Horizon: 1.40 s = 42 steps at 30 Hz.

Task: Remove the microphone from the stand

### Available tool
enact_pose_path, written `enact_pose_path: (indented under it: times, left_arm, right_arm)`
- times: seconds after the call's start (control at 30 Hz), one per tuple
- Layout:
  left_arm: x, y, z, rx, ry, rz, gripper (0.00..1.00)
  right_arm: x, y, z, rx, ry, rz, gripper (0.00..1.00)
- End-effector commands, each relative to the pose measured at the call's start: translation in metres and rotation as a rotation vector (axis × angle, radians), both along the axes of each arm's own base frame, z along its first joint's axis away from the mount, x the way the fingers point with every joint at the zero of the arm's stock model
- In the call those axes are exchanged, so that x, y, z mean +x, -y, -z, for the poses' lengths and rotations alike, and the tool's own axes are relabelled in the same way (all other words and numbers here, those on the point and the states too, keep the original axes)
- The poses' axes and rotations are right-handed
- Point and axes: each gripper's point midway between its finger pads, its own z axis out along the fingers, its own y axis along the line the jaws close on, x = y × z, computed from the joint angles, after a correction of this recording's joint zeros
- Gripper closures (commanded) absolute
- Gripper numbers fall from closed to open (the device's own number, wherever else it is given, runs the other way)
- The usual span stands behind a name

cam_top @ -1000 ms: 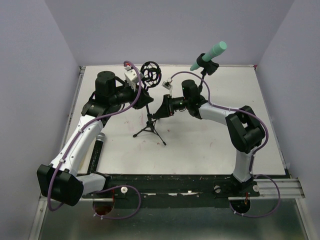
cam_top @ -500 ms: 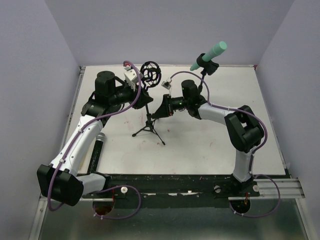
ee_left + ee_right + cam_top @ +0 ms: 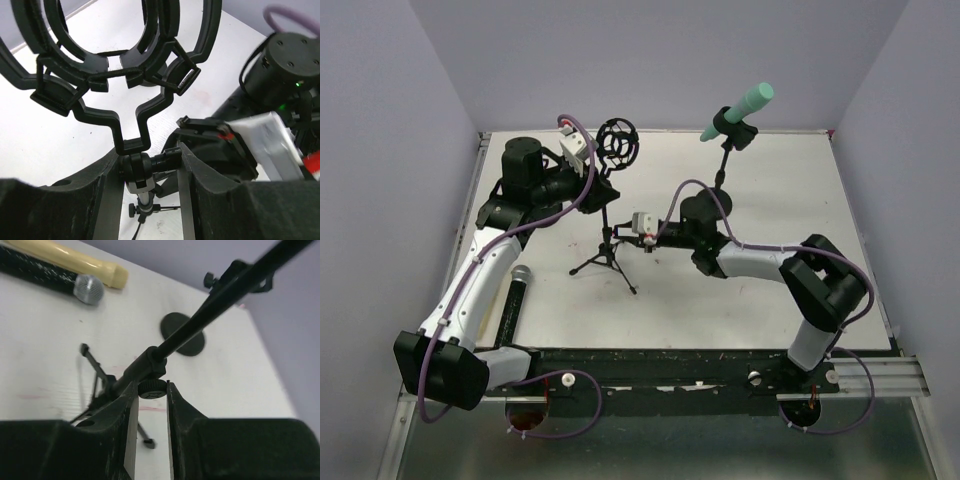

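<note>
The left pincer (image 3: 149,164) is clamped on the swivel joint (image 3: 135,169) under the shock mount (image 3: 107,70), at the top of the tripod stand (image 3: 606,262). The right pincer (image 3: 152,394) sits lower on the same pole. Its fingers stand close on either side of a small knob (image 3: 151,388); whether they pinch it I cannot tell.

The mount's ring is empty, and a black microphone (image 3: 517,290) lies flat on the table (image 3: 740,290) beside the left arm, so that one looks already out. The teal microphone (image 3: 740,108) sits in its clip on the far stand (image 3: 182,334), with neither pincer on it. Loosening the knob on the tripod's pole seems to be what is under way.

Bare table lies in front of the tripod and to the near right. The walls (image 3: 390,120) hem in the left, back and right edges, and the teal microphone stands close to the back one.
</note>
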Motion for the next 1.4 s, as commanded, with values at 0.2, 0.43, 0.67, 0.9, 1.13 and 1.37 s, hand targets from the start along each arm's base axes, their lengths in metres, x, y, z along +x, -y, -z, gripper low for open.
enact_pose_path:
  times: [0.2, 0.43, 0.67, 0.9, 1.13, 1.37]
  left_arm:
    - [-0.006, 0.005, -0.014, -0.055, 0.034, 0.037, 1.00]
    - [-0.005, 0.002, -0.016, -0.045, 0.056, 0.029, 1.00]
    - [-0.004, 0.001, -0.012, -0.036, 0.057, 0.027, 1.00]
    - [0.000, -0.003, -0.005, 0.007, 0.078, 0.023, 1.00]
    - [-0.001, -0.003, -0.003, 0.009, 0.078, 0.023, 1.00]
    - [-0.002, -0.003, -0.003, -0.001, 0.068, 0.022, 1.00]
  right_arm:
    - [0.001, 0.007, -0.039, 0.057, 1.151, 0.033, 0.84]
    - [0.013, 0.041, 0.005, -0.163, 0.795, 0.074, 0.27]
    - [0.013, 0.054, 0.024, -0.290, -0.004, 0.143, 0.26]
    - [-0.005, 0.048, -0.002, -0.303, -0.516, 0.009, 0.06]
    - [-0.003, 0.046, -0.004, -0.241, -0.596, -0.106, 0.30]
    - [0.008, 0.028, -0.010, -0.173, -0.651, -0.141, 0.32]
